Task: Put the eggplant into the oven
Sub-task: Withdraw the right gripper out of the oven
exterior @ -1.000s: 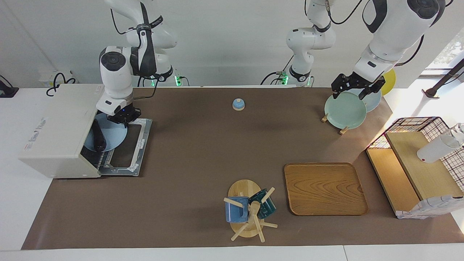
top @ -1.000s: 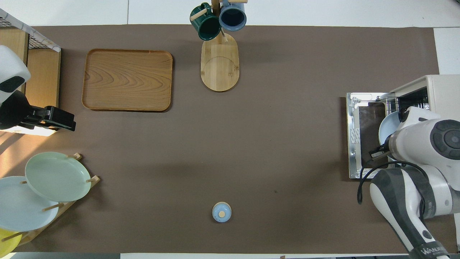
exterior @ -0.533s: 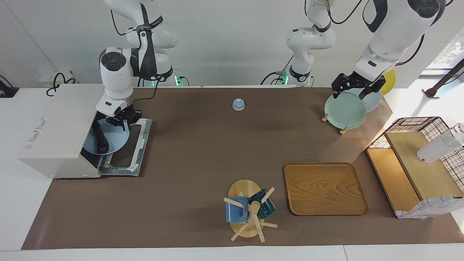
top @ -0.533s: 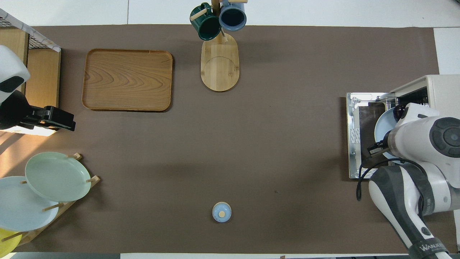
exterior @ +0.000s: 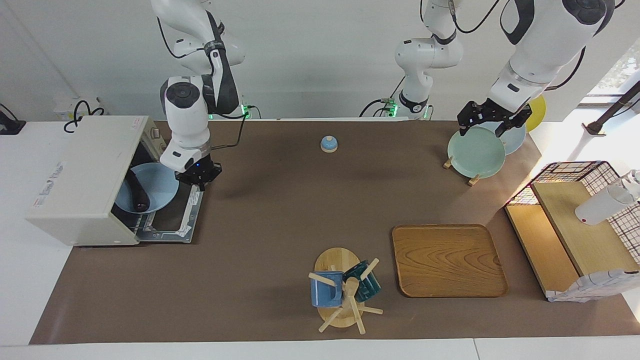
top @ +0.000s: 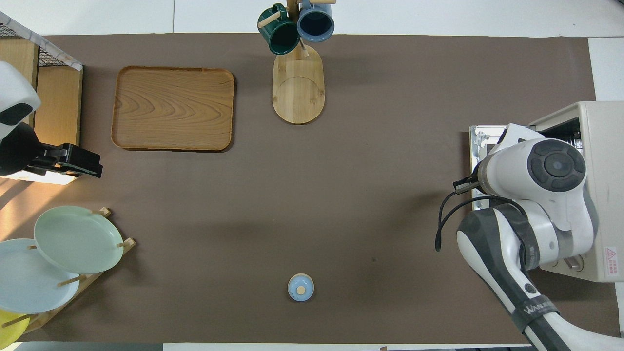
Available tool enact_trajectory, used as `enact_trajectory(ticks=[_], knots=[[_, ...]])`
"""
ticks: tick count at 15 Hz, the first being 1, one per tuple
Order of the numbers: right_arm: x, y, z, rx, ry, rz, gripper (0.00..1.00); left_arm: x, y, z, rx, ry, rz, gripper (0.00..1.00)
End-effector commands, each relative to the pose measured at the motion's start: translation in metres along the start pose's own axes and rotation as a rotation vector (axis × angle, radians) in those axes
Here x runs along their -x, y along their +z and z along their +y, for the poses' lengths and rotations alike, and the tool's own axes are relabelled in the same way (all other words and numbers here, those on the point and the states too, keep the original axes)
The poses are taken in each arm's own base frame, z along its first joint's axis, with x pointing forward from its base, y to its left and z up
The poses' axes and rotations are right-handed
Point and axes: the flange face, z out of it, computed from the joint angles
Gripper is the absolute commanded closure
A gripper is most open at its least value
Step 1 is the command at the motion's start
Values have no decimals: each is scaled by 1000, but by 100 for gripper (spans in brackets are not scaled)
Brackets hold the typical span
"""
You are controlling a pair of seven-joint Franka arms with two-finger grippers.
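The cream-white oven stands at the right arm's end of the table, its door folded down flat. In its mouth sits a light blue plate, and the dark eggplant lies on the plate, partly under the oven's roof. My right gripper hangs shut and empty over the door's outer edge, clear of the plate. In the overhead view the right arm hides the plate and eggplant; only the oven shows. My left gripper waits open over the plate rack and appears in the overhead view too.
A small blue bell stands near the robots. A mug tree and a wooden tray lie toward the table's front. A rack with a green plate and a wire shelf stand at the left arm's end.
My right gripper has left the plate's rim and drawn back out of the oven mouth toward the table's middle. Plate and eggplant stay in the oven. The left arm has not moved.
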Motion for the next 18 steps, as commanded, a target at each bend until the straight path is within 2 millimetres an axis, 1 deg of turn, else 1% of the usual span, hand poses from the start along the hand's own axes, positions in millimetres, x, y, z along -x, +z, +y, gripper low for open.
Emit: enact_trajectory(ticks=[1, 3, 4, 6, 8, 15, 18], knots=[[-11, 19, -2, -24, 34, 18, 100, 4, -5, -5, 12, 0, 9, 0], [-10, 37, 3, -31, 47, -2, 100, 4, -5, -5, 12, 0, 9, 0], [-8, 42, 5, -33, 61, -11, 100, 5, -5, -5, 12, 0, 8, 0], [-6, 44, 5, -34, 64, -21, 100, 4, -5, -4, 12, 2, 9, 0], [-2, 55, 3, -39, 63, -41, 100, 4, -5, -4, 12, 2, 9, 0], [7, 62, 5, -24, 47, -76, 100, 5, -5, -5, 12, 0, 8, 0], [10, 63, 8, 54, -34, -103, 100, 4, -5, -5, 12, 0, 9, 0]])
